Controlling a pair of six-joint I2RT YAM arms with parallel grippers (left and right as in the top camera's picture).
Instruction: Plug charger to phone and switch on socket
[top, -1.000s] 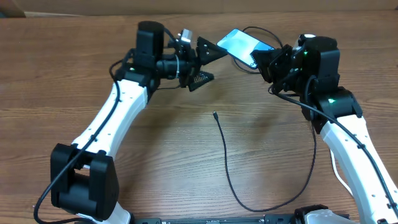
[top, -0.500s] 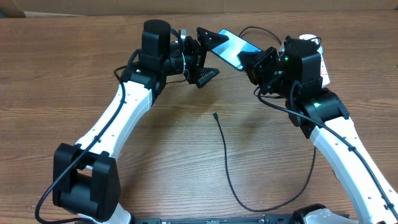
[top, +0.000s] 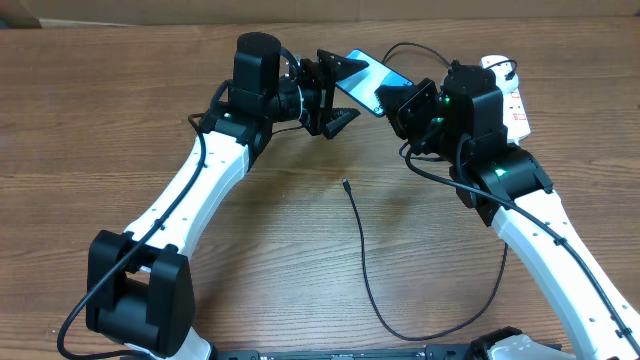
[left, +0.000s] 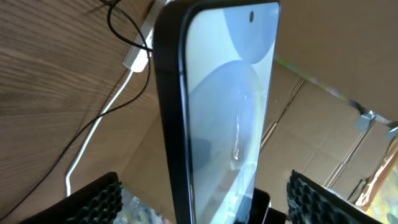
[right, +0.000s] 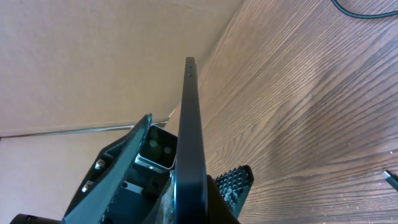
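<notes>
The right gripper (top: 398, 100) is clamped on one end of the phone (top: 365, 75), holding it above the table (top: 120, 120). The left gripper (top: 342, 92) straddles the other end, fingers apart. The charger (top: 362, 262) lies loose on the wood, and the socket (top: 512, 105) sits beside the right arm.

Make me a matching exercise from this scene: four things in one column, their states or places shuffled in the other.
Things
1. phone
2. charger
3. socket
4. left gripper

States
A. lies loose on the table, tip unplugged
B. white, by the right arm
C. raised off the table, clamped in the right gripper
D. open, one finger on either side of the phone

Pairs: 1-C, 2-A, 3-B, 4-D
</notes>
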